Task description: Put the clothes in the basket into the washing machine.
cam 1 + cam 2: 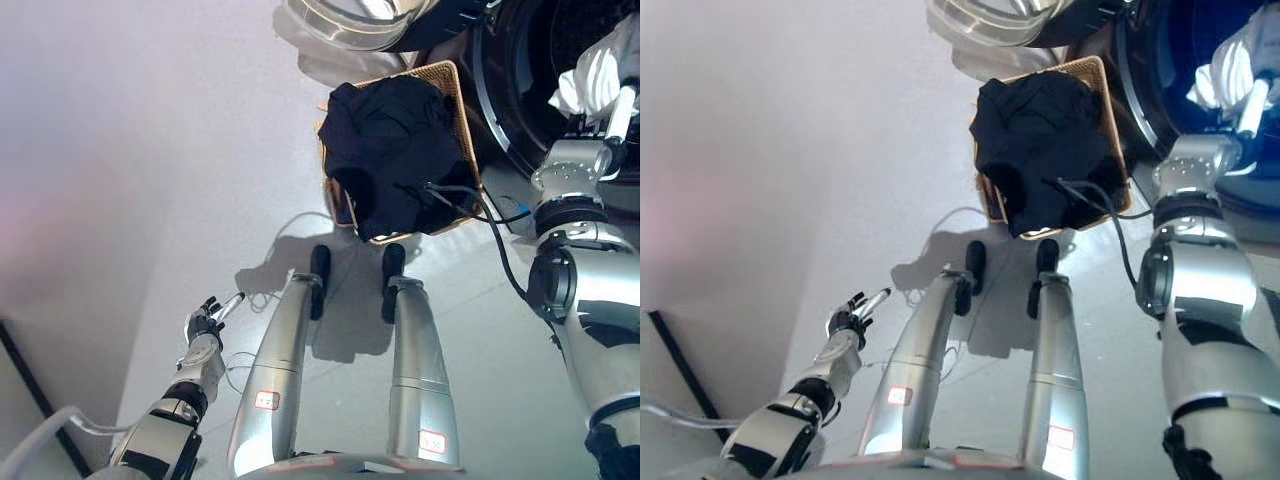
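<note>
A wicker basket stands on the floor before me, heaped with dark clothes. To its right is the washing machine's drum opening, and its round glass door is swung open behind the basket. A white garment lies bunched at the drum's mouth. My right arm reaches up into the drum, and its hand is hidden in the white garment. Far from the basket, my left hand hangs low at the left with relaxed, open fingers holding nothing.
Pale floor spreads to the left of the basket. A dark strip runs along the floor's lower left edge. The basket sits close against the machine's front.
</note>
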`<state>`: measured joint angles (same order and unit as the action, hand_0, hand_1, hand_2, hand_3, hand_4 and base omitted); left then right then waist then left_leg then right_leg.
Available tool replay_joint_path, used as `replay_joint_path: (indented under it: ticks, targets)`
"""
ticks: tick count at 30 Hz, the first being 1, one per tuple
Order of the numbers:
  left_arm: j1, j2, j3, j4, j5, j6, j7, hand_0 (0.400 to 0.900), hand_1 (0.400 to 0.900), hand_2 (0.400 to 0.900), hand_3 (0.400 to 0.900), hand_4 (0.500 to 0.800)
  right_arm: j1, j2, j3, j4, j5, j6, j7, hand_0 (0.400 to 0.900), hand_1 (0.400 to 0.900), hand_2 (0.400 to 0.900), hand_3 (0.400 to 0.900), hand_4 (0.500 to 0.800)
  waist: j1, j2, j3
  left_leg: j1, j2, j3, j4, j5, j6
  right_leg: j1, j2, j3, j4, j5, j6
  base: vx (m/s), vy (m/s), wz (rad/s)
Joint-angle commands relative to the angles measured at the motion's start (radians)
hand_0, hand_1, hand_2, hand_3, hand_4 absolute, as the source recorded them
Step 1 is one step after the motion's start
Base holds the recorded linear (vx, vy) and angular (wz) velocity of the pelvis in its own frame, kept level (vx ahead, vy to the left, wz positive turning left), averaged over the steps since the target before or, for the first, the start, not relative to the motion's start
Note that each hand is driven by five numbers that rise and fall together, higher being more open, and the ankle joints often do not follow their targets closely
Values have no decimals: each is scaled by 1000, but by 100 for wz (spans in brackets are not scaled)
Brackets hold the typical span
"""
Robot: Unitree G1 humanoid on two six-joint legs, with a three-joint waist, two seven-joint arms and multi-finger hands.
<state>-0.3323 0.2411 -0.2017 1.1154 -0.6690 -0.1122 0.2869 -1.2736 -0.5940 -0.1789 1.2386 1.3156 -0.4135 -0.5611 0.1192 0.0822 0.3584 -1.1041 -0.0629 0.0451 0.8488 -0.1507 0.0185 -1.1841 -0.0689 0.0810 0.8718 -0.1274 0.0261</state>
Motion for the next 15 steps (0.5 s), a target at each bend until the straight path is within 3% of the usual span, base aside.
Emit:
replay_joint_path:
  ticks: [1,2,15]
  targets:
    - [79,-14,-35,56,-15,-12,17,900,900,900,900,800,-26,-137,90,-78,-67,-64,4,543,543,543,543,586,-19,81,-43,65,-21,16,-156,9,-26,54,18,5,-10,-98,3,108,-62,2]
    - [82,-16,-37,53,-14,-12,15,900,900,900,900,800,-34,-143,101,-86,-80,-62,3,900,900,900,900,800,-18,85,-42,69,-22,20,-158,9,-27,56,17,8,-7,-100,3,70,-39,0]
    - [73,-42,-46,83,-3,-4,15,900,900,900,900,800,-11,-106,127,-190,-74,-122,66,900,900,900,900,800,-45,80,-44,92,-25,22,-173,9,-30,71,23,4,-6,-101,-1,32,-31,-1]
